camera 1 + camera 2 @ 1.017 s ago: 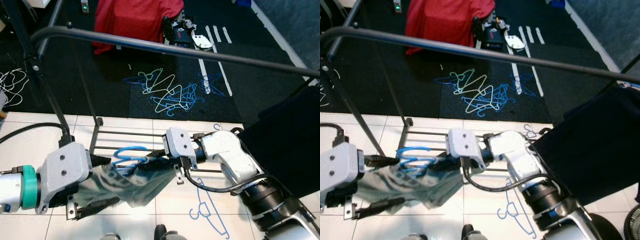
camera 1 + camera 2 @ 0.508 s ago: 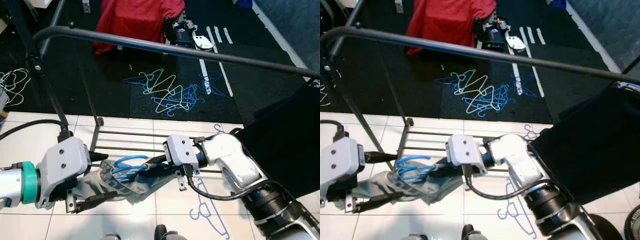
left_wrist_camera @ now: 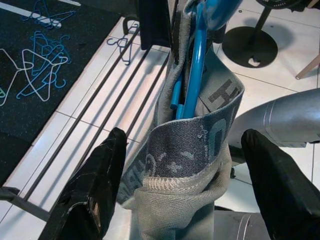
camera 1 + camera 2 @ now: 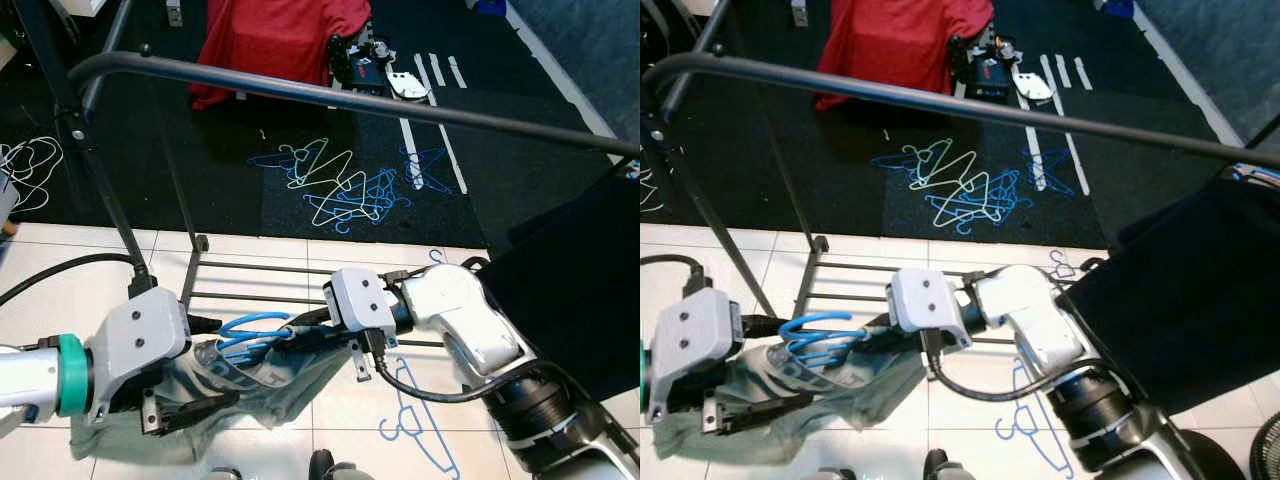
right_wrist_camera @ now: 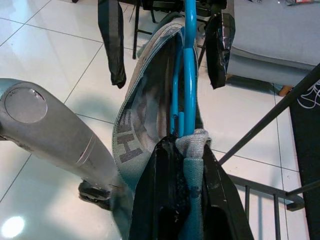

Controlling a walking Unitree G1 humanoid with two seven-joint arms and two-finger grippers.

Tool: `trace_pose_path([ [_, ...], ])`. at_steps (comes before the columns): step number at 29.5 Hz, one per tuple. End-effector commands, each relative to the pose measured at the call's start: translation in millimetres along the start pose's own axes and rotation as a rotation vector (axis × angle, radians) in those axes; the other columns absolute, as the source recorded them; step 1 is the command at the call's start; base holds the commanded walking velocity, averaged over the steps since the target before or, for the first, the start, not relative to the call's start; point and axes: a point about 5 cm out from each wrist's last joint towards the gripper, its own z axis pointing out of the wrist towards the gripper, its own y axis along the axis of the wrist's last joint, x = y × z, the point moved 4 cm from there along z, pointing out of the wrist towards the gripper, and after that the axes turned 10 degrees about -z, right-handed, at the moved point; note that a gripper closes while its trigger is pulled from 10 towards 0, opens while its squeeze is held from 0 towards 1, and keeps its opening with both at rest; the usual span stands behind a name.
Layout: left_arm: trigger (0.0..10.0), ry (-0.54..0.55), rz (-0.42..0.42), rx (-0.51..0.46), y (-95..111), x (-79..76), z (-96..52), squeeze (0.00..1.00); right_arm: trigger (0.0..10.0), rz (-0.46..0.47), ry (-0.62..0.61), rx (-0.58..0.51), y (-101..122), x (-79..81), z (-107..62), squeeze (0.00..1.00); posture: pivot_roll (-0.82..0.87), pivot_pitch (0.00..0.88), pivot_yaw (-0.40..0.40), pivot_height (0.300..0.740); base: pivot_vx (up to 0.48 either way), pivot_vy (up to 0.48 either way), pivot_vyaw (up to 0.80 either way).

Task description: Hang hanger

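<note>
Your right gripper [image 5: 182, 165] pinches the blue hanger [image 4: 255, 328] and grey garment [image 3: 190, 150]; left gripper [image 3: 182, 170] spread wide around them

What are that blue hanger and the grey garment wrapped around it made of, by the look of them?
The blue hanger looks like smooth, slightly glossy plastic, or perhaps plastic-coated wire: thin, uniformly coloured rods. The grey garment seems a soft knit fabric with a woven, lettered elastic waistband; it drapes and folds limply.
</note>
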Motion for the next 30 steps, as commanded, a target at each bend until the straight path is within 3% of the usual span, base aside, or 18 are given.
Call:
trace_pose_path([
  [1,0.0,-0.019,-0.018,0.011,-4.7,-4.4,2.7,0.0,10.0,-0.011,0.01,-0.015,4.0,1.6,1.5,0.0,0.08,0.153,-0.024,0.74,0.0,0.0,0.0],
  [15,0.0,-0.026,-0.018,0.011,-3.4,-4.6,3.9,0.0,10.0,-0.005,0.006,-0.002,1.7,2.6,0.0,0.0,0.08,0.154,-0.02,0.74,0.0,0.0,0.0],
  [16,10.0,-0.008,-0.011,0.019,-4.1,-2.5,4.4,0.0,10.0,-0.004,0.004,0.001,0.9,2.8,-0.2,0.0,0.08,0.155,-0.019,0.74,0.0,0.0,0.0],
  [18,10.0,-0.01,-0.014,0.009,-3.2,-2.0,3.8,0.0,10.0,-0.003,0.003,0.004,0.2,3.1,-0.4,0.0,0.08,0.155,-0.017,0.74,0.0,0.0,0.0],
  [19,0.0,-0.003,-0.011,0.013,-3.8,-0.9,2.6,0.0,10.0,-0.001,0.001,0.005,-0.3,3.2,-0.7,0.0,0.08,0.155,-0.017,0.74,0.0,0.0,0.0],
  [30,0.0,0.0,-0.055,0.011,-5.1,-3.1,-3.6,0.0,10.0,0.003,-0.002,0.006,-1.7,3.0,0.1,0.0,0.08,0.153,-0.023,0.74,0.0,0.0,0.0],
])
